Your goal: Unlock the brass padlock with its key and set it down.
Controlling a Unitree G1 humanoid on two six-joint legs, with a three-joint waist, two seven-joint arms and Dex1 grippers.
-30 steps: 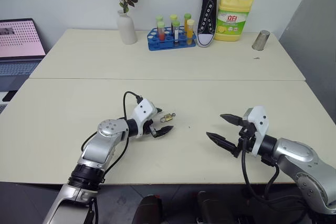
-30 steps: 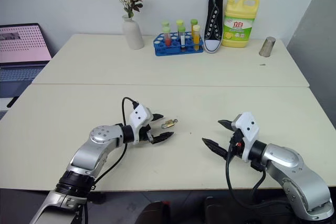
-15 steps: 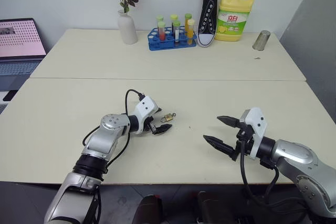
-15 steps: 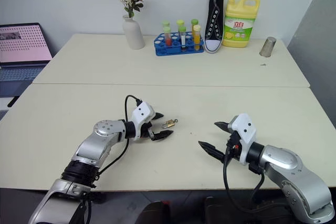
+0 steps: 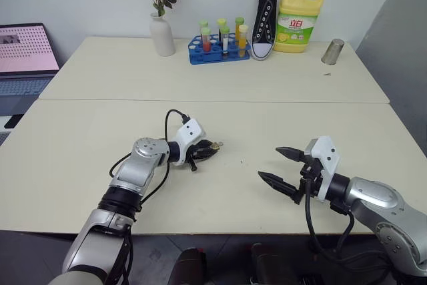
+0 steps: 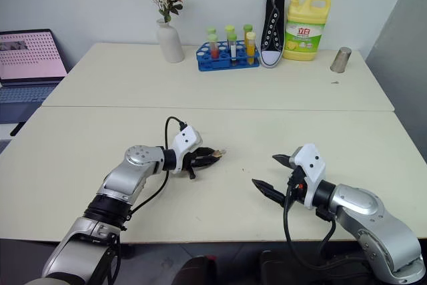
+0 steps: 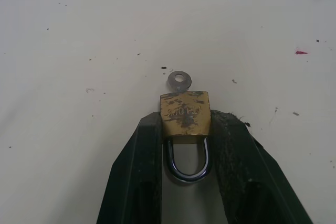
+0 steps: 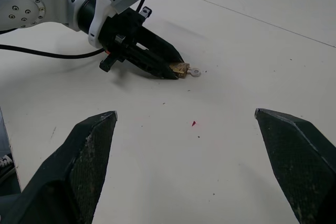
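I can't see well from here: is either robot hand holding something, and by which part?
The left end effector grips the brass padlock by its body's sides, the key sticking out ahead. The right end effector is open, holding nothing.

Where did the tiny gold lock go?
The brass padlock lies on the near table, a bit left of the middle, pinched between the left gripper's two black fingers. Its little silver key sticks out past the fingertips.

Soft, even light fills the scene, bright and without glare. Shadows on the tabletop [image 5: 267, 85] are faint and short under the arms. The head views are sharp; the wrist views look grainier, with the near black fingers [image 8: 86, 166] slightly blurred.
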